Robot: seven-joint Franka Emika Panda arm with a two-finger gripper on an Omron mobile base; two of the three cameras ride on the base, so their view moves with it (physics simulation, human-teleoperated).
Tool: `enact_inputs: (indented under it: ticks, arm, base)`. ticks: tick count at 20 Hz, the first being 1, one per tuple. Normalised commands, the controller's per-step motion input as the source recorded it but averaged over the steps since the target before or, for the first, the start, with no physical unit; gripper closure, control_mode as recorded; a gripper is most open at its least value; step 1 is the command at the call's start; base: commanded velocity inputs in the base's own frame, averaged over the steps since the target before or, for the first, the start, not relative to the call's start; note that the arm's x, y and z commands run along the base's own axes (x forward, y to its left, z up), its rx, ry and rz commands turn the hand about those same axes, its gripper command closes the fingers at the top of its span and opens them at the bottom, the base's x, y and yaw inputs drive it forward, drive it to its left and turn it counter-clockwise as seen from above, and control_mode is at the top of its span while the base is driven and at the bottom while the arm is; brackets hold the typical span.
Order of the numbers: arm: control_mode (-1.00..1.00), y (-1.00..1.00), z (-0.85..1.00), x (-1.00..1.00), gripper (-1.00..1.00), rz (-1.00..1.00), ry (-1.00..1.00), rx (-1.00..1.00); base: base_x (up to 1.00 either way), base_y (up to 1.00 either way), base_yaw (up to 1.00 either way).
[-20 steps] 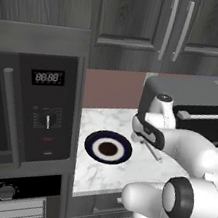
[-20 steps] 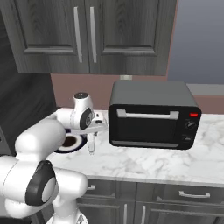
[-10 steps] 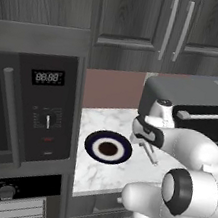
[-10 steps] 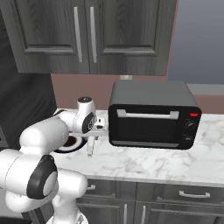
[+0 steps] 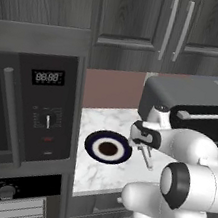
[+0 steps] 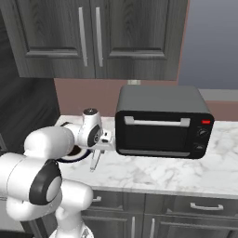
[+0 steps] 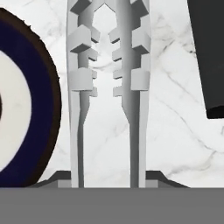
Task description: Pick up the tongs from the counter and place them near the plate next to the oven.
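My gripper is shut on the silver tongs, which hang down from it with the scalloped end lowest. The ridged end is very near the marble worktop; I cannot tell whether it touches. The dark navy plate lies just left of the tongs, a small gap away. The wall oven's knob panel shows at the lower left, under the microwave.
A black toaster oven stands close on the right of the tongs. Dark wall cabinets hang above. The worktop's front edge is near, with drawers below it.
The gripper has come down and a little left with the tongs, bringing their scalloped end closer to the marble beside the plate. The plate and toaster oven have not moved.
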Motion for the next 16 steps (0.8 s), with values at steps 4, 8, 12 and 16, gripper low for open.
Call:
enact_inputs:
  ticks: [4,8,12,16]
  arm:
    - [-1.00,-0.07,-0.20,0.02,1.00,-0.08,0.00,0.02]
    - [-1.00,-0.09,-0.16,0.02,1.00,-0.04,0.00,0.02]
    - [-1.00,-0.06,-0.12,0.10,1.00,0.00,0.00,0.02]
    - [-1.00,0.00,-0.11,0.16,1.00,0.00,0.00,0.00]
  base:
    - [0.00,0.00,0.00]
    - [0.00,0.00,0.00]
    - [0.00,0.00,0.00]
    - [0.00,0.00,0.00]
